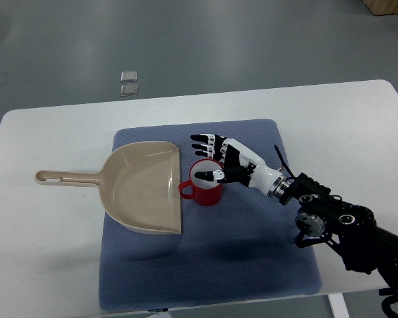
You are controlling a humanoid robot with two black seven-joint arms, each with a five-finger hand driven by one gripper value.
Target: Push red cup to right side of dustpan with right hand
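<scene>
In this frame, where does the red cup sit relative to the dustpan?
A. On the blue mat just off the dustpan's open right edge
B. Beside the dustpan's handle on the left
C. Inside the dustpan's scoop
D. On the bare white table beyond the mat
A: the red cup stands upright on the blue mat, just right of the dustpan mouth, with the right hand over it.

red cup [206,188], beige dustpan [142,187], blue-grey mat [252,252], white table [46,252]
</scene>
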